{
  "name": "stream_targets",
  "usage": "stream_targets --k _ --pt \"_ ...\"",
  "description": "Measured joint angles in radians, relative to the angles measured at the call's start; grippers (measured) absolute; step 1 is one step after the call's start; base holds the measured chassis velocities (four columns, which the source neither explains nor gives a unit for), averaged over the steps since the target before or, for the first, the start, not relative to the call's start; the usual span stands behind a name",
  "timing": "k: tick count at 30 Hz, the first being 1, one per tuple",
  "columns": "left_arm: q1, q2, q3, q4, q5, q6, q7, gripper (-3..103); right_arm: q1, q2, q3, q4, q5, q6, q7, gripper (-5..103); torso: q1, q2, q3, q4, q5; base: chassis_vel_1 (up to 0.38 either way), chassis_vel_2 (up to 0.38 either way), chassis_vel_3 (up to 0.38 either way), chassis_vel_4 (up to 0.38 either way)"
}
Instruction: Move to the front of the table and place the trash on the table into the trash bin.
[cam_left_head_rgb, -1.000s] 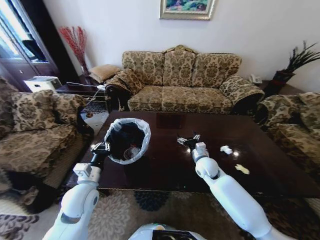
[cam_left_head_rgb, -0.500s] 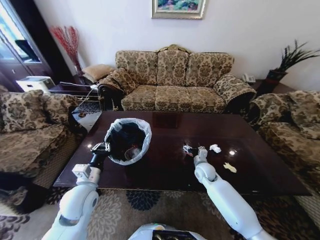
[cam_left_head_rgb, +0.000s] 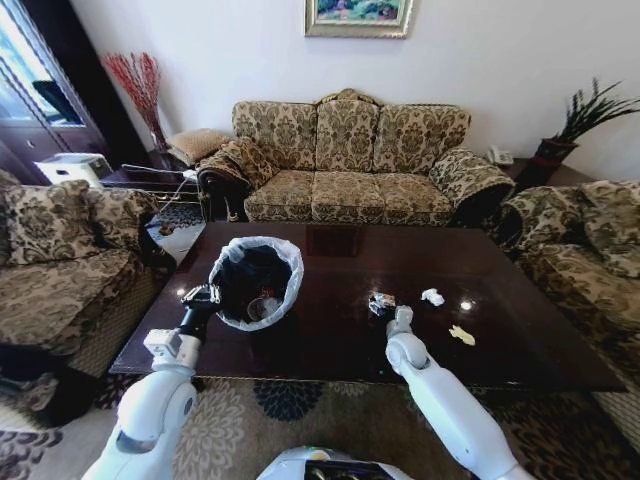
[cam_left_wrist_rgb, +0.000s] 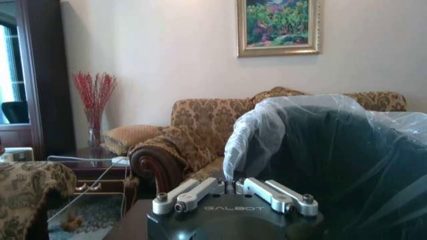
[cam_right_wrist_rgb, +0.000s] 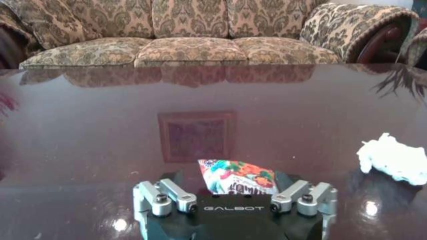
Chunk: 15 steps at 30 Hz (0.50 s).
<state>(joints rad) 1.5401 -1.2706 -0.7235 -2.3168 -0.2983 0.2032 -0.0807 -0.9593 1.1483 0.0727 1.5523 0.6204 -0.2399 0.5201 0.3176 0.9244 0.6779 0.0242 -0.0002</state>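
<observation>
right hand at a colourful wrapper on the worktop, left hand gripping the trash bin's rim.

the right hand (cam_right_wrist_rgb: 235, 192) is spread wide, a finger on either side of the colourful wrapper (cam_right_wrist_rgb: 235, 177) lying on the dark glossy worktop (cam_left_head_rgb: 340, 340). just beside it lies a crumpled white tissue (cam_right_wrist_rgb: 393, 158), then a yellowish scrap (cam_left_head_rgb: 461, 335) farther right. the left hand (cam_left_wrist_rgb: 233, 189) pinches the bag-lined rim of the black trash bin (cam_left_head_rgb: 255, 280), held tilted over the worktop's left part.

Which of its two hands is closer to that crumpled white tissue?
The right gripper: it sits at a colourful wrapper beside the tissue. The left gripper is across the table, holding the trash bin by its rim.
</observation>
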Motion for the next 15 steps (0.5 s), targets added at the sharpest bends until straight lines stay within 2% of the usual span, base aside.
stream_targets --k 3,5,6,8,11,13,14,15 --pt "-0.002 0.001 0.000 0.001 -0.001 0.000 0.000 3 -0.002 0.005 0.000 -0.006 0.000 0.000 0.001 82 0.000 0.000 0.000 -0.0004 0.0002 0.000 0.000 0.000 0.000" --pt "-0.005 0.005 -0.001 0.004 -0.005 -0.001 0.000 3 -0.006 0.014 0.005 -0.014 0.000 0.000 0.007 71 0.000 0.000 0.000 -0.0005 0.0002 0.000 0.000 0.000 0.000" --pt "-0.005 0.005 -0.001 0.004 -0.005 -0.001 0.000 3 -0.006 0.014 0.005 -0.014 0.000 0.000 0.007 71 0.000 0.000 0.000 -0.0005 0.0002 0.000 0.000 0.000 0.000" --pt "-0.008 0.007 -0.002 0.007 -0.008 -0.002 -0.001 3 -0.011 0.017 0.009 -0.017 -0.001 0.001 0.009 58 0.000 0.000 0.000 -0.0004 0.0001 0.000 0.000 0.000 0.000" --pt "-0.010 0.007 -0.002 0.009 -0.009 -0.002 -0.001 3 -0.012 0.018 0.011 -0.018 -0.002 0.002 0.011 53 0.000 0.000 0.000 -0.0003 0.0001 0.000 0.000 0.000 0.000" --pt "-0.013 0.007 0.000 0.013 -0.009 -0.003 -0.001 3 -0.013 0.018 0.012 -0.018 -0.003 0.004 0.016 42 0.000 0.000 0.000 -0.0003 0.0001 0.000 0.000 0.000 0.000" --pt "-0.013 0.007 0.000 0.013 -0.009 -0.003 -0.001 3 -0.013 0.018 0.012 -0.018 -0.003 0.004 0.016 42 0.000 0.000 0.000 -0.0003 0.0001 0.000 0.000 0.000 0.000" --pt "-0.016 0.006 0.002 0.016 -0.009 -0.004 -0.001 3 -0.012 0.019 0.012 -0.018 -0.003 0.006 0.020 37 0.000 0.000 0.000 -0.0005 0.0001 0.000 0.000 0.000 0.000"
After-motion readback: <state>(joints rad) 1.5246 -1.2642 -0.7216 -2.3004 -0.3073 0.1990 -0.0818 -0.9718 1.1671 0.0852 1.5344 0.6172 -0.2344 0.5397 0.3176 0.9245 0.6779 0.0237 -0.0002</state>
